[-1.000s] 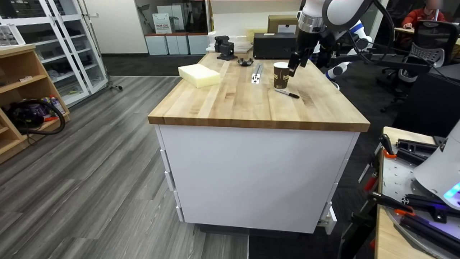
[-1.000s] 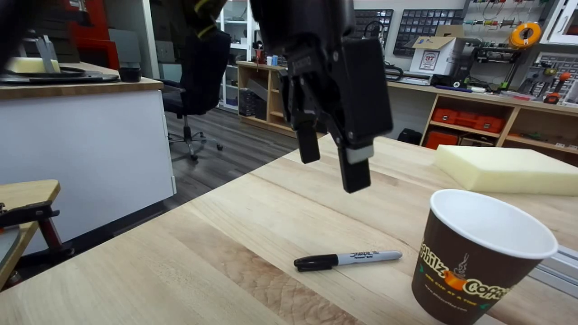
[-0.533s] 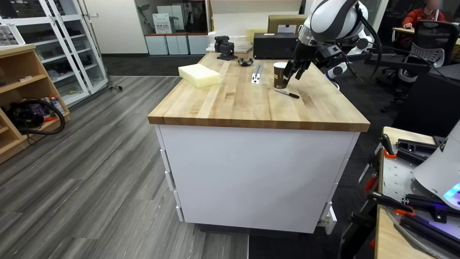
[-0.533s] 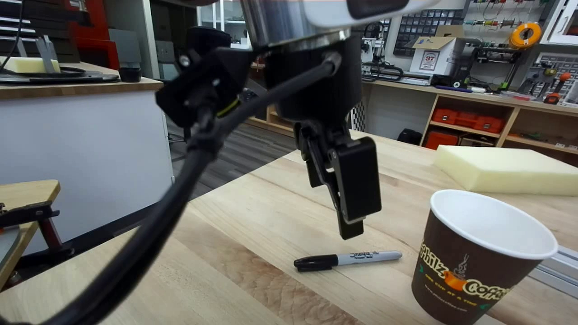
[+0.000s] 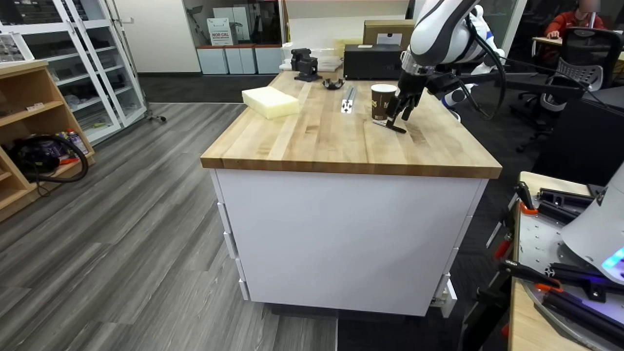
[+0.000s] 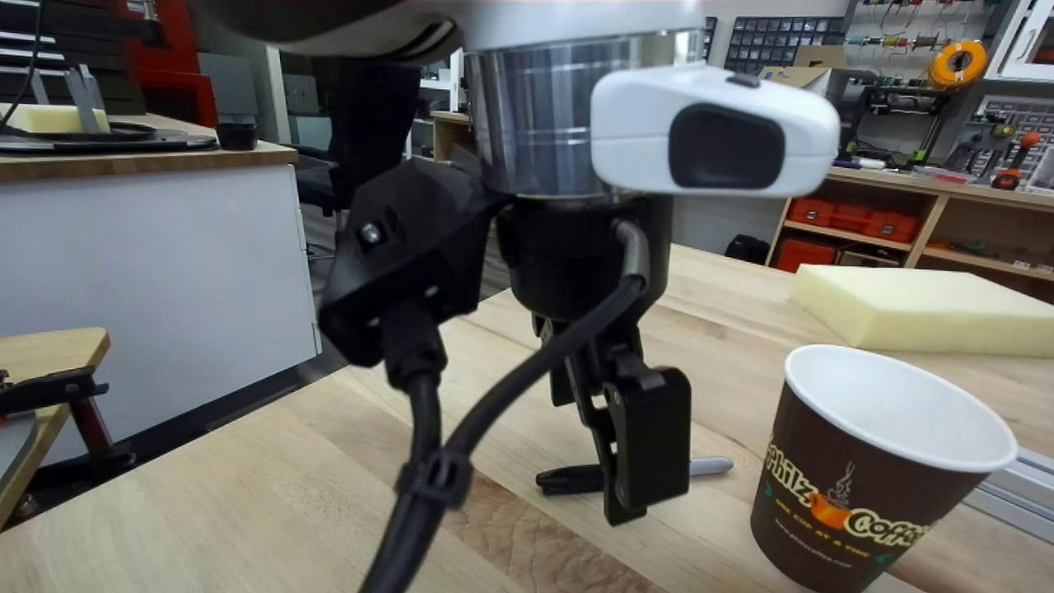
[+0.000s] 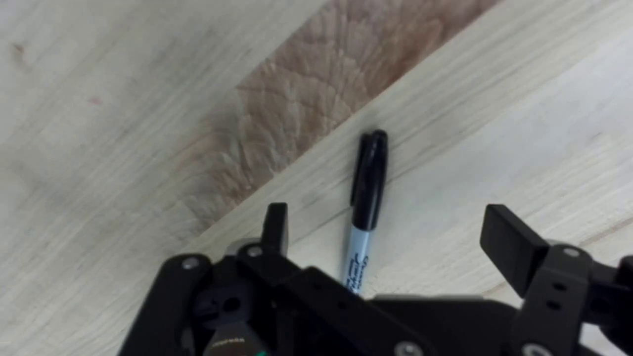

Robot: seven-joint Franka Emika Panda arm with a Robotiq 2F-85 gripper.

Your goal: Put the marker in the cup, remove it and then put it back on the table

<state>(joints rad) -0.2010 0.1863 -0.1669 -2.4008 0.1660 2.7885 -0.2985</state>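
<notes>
The marker (image 7: pixel 368 198), grey with a black cap, lies flat on the table (image 7: pixel 148 148); it also shows in both exterior views (image 5: pixel 400 130) (image 6: pixel 570 479), partly behind a finger. My gripper (image 7: pixel 385 222) is open, its fingers apart on either side of the marker, which lies nearer the left finger in the wrist view. In both exterior views the gripper (image 5: pixel 398 121) (image 6: pixel 593 457) points down, low over the marker. The brown cup (image 6: pixel 856 494) with a white rim stands upright beside the marker and gripper (image 5: pixel 380 105). A small part of it shows in the wrist view (image 7: pixel 231 346).
A yellow foam block (image 5: pixel 270 103) lies on the table beyond the cup, also in an exterior view (image 6: pixel 930 305). A metal rail (image 5: pixel 348 100) lies just past the cup. A black vise (image 5: pixel 306 66) and a black box (image 5: pixel 372 62) stand farther back.
My gripper has come down from above the table, turned, and now straddles the marker, still open. The marker and cup have not moved.
</notes>
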